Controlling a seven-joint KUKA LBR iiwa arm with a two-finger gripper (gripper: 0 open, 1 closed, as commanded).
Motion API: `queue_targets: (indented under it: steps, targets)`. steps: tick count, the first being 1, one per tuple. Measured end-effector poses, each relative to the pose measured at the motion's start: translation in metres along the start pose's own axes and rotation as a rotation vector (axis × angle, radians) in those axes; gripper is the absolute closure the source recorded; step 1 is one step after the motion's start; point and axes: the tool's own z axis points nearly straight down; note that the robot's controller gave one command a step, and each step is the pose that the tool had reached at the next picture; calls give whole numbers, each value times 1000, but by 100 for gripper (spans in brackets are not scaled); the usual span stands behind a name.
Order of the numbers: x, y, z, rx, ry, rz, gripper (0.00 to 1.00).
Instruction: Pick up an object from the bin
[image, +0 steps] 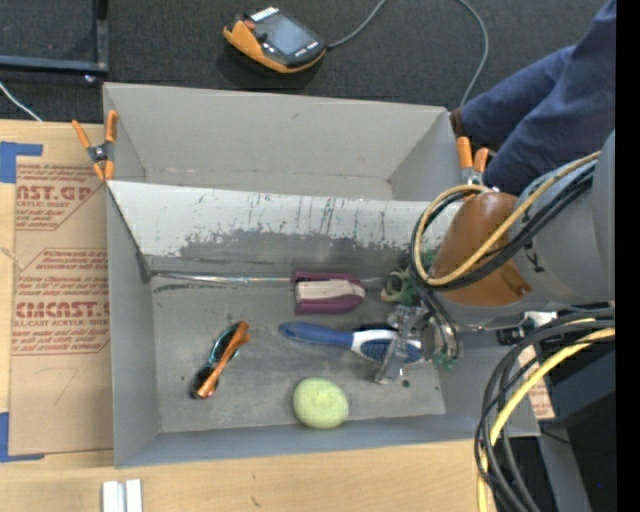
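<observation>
- Blue-and-white brush (325, 335), as we take it to be, lies flat on the bin floor and stretches away from the gripper (398, 358) toward the view's left; its blue handle is the far end, and its white-and-blue end is right at the gripper
- we see the gripper low in the bin, at that near end of the brush; whether it touches the brush we cannot tell; nor can we tell whether the gripper is spread or closed, since its metal parts and the brush's end overlap there
- behind the gripper, toward the view's right, we see the arm's orange cover (480, 250) and loops of yellow and black cables (520, 400); both belong to the robot
- a yellow-green ball (320, 403) rests near the gripper, below it in the view and somewhat to the view's left; it lies apart from the brush
- a purple-and-white block (328, 291) lies above the gripper in the view and to its left, just beyond the brush's handle and apart from it; it sits near the foot of the sloping back wall of the bin (270, 215)
- an orange-and-black tool (220, 360), long, thin and lying at a slant, is the thing farthest from the gripper; it lies well apart, past the handle end of the brush
</observation>
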Motion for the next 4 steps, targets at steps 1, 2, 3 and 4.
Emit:
queue_targets:
  steps: [1,2,3,4]
  targets:
    - [1,0,-3,0,3,0,100]
    - [2,0,-11,1,8,0,100]
    - [3,0,-32,1,10,0,100]
    - [1,1,-55,0,5,-1,100]
